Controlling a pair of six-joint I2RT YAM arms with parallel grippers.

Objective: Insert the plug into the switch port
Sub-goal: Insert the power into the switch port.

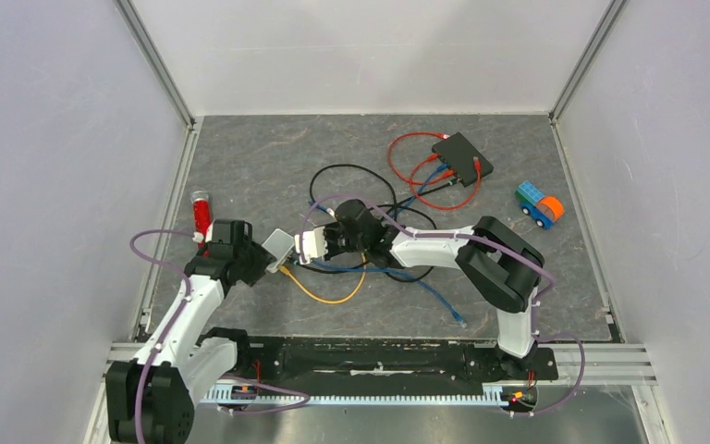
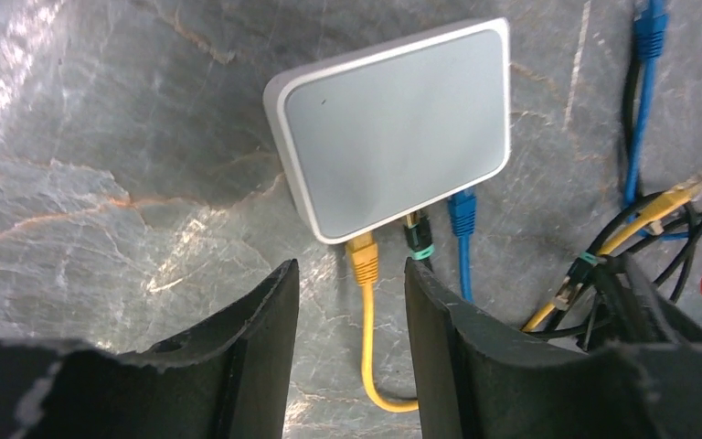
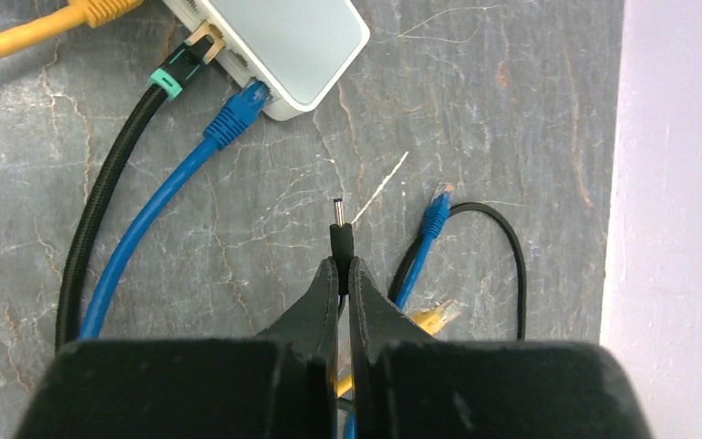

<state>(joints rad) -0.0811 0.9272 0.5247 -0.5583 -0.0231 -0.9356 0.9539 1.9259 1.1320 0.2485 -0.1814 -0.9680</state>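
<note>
Top external: grey stone-patterned mat (image 1: 240, 166), pale walls (image 1: 55, 139) on three sides, metal frame posts (image 1: 158, 63) in the corners. Two switches: one white switch (image 1: 279, 246) mid-left, one black switch (image 1: 462, 157) far right. One toy truck (image 1: 540, 204), one red tube (image 1: 201, 215).

Three leads are plugged into the white switch: yellow cable (image 2: 363, 261), black cable (image 2: 418, 236), blue cable (image 2: 462, 219).

Left gripper (image 2: 352, 274) is spread, with the yellow cable running between its fingers, nothing pinched. Right gripper (image 3: 343, 270) is pressed together on the black plug (image 3: 339, 233), tip aimed toward the white switch, near but apart.
</note>
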